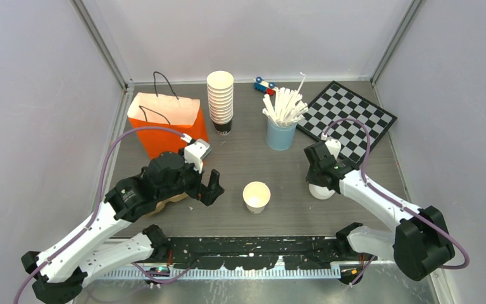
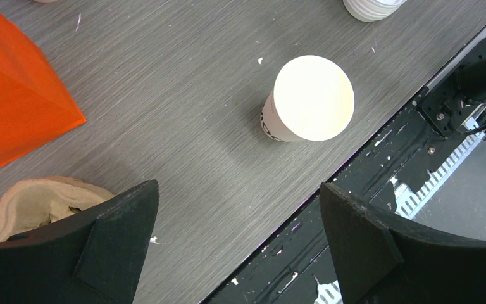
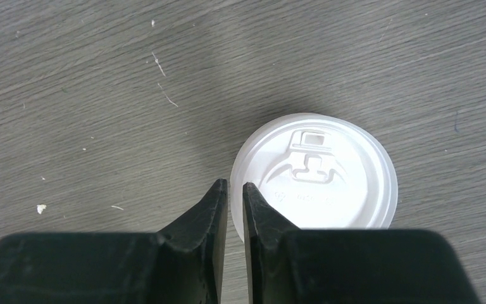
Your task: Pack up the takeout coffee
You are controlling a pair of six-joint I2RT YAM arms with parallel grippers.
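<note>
Takeout coffee cup (image 1: 256, 196): one, lidless; white sip lids (image 3: 313, 171): one stack.

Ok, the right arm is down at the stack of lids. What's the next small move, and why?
Probably close the right gripper on the rim of the lids. The jaws stand nearly shut with the lids' rim between them, so closing them a little more should grasp it.
</note>
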